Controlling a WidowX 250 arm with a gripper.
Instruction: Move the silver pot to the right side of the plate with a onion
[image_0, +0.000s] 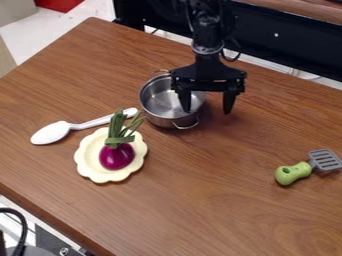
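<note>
Upper ctr of frame, silver pot (157, 104) sitting mostly frame-left of gripper (207, 112); fingers hanging wide apart, one over pot's opening, other beyond R rim; R wall prob. lying betw. tips, suiting pinch.

Passage between plate (89, 159) and spatula (294, 173); onion (116, 156) obstructs plate.

Pot (160, 104) partly hidden behind gripper (207, 111); table (220, 210) cut off.

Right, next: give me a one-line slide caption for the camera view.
Open gripper over a silver pot, with an onion on a plate, a spoon and a spatula on the table.
</note>
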